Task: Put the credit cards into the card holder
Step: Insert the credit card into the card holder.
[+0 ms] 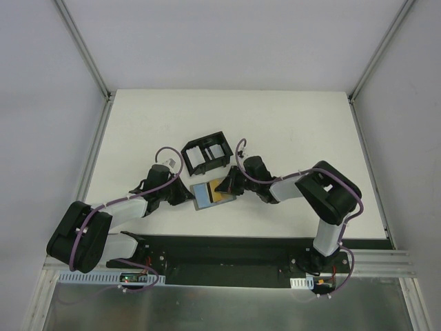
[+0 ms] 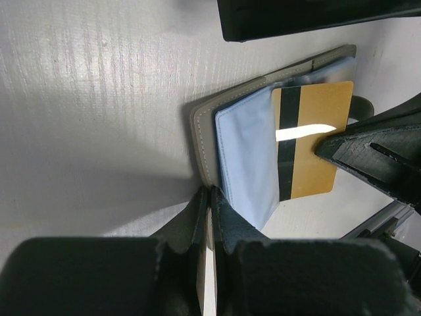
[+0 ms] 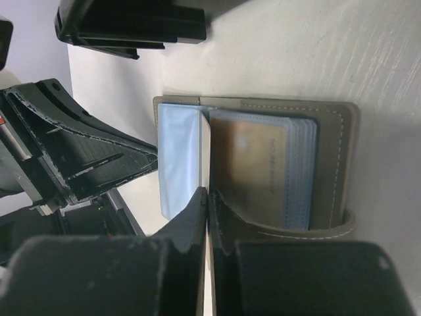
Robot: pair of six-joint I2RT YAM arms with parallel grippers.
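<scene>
Left hand (image 2: 208, 194) and right hand (image 3: 207, 196) are clenched shut at the open card holder (image 1: 213, 194), by the tabletop's (image 1: 289, 124) near edge.
The left wrist view shows the gold card's (image 2: 316, 172) black stripe and the right hand's tip touching that card.

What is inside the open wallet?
The wallet holds a gold card with a black stripe among pale blue sleeves. Any cards beneath are covered.

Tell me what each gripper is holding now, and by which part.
Nothing is clearly held. Both are shut: the left gripper touches the card holder at its edge, the right gripper touches the gold card at its edge. A pinch cannot be confirmed.
</scene>
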